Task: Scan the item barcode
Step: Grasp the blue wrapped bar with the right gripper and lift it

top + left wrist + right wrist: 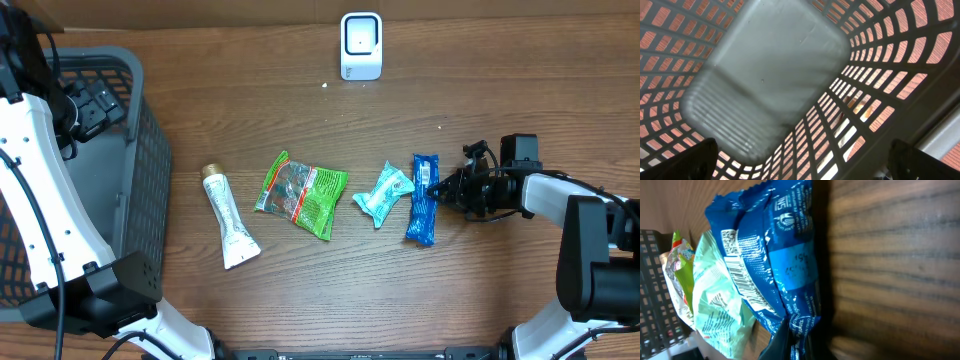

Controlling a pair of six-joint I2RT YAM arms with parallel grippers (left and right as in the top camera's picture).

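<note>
Left gripper (810, 161) first: splayed wide, holding nothing, looking down into the grey basket (150, 170) at the table's left end. Idle for this job, by the look of it.

Moving right across the wooden table (520, 90): white tube (228, 222) lying flat just beside the basket; then green packet (303, 195); then pale teal packet (384, 195); then blue packet (423, 200), laid lengthwise front to back, touching or all but touching the teal one. White scanner (361, 45) standing at the far edge, well apart from the whole row, in line with the gap between green and teal.

Furthest right, right gripper (440, 188): clenched, reaching in low from the right and pinched on the blue packet's right-hand edge, wrapper film running into the dark fingers (782, 347) in the wrist view. Looks like a grasp on the edge only, not around the body.

Progress, as a judgement: early. Item chosen and nipped, but flat on the wood, not lifted, nowhere near the scanner. Left to do: lift, carry back and leftward to the scanner, turn the barcode (742, 280) toward its window. Printed bars visible on a white strip along the blue packet's side against the teal one; hard to say for certain which wrapper carries them.
</note>
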